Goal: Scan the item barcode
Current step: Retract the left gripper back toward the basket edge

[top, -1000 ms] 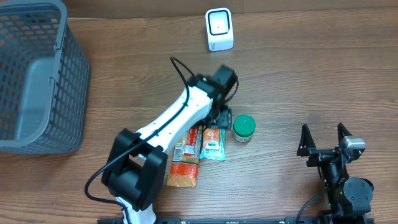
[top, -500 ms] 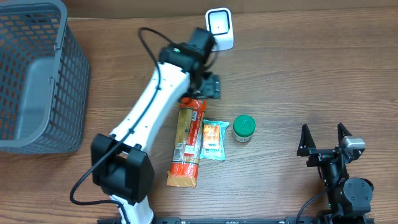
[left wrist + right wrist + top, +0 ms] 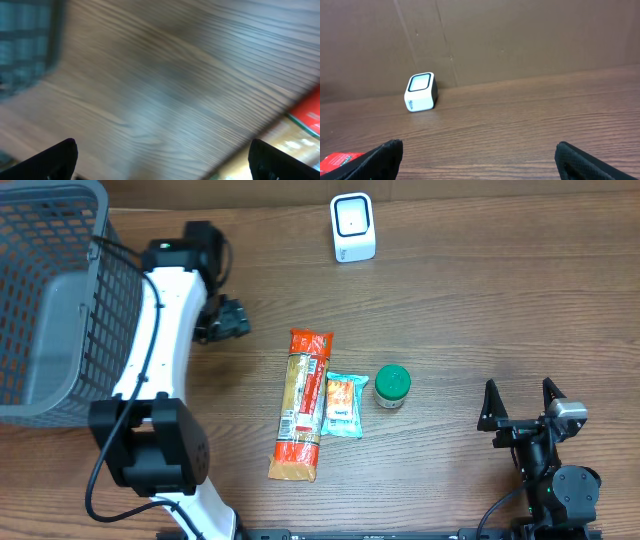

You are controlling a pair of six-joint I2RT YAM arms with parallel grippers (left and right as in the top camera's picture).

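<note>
Three grocery items lie side by side near the middle of the table (image 3: 480, 300), awaiting a pass before the single white barcode scanner (image 3: 352, 227) that stands at the far edge. They are one long red-and-orange packet (image 3: 303, 405), one small teal sachet (image 3: 341, 405) touching its right side, and one green-lidded jar (image 3: 392, 385) just beside the sachet.

The left gripper (image 3: 232, 320) hangs over bare wood between the packet and the one grey wire basket (image 3: 110, 330) in the far left corner. Its fingers are spread wide and hold nothing. The right gripper (image 3: 520, 405) rests near the front right corner, likewise spread and empty, well apart from the goods.

The long packet looks light and soft, probably wrapped in a slick film that could crumple or slip. A pinch across its narrow width near the middle would likely keep it from sagging. The sachet is thin and flat, so its edge seems the only purchase. The jar appears stiff and best gripped across its round body. Which face carries a barcode cannot be told from these views.
</note>
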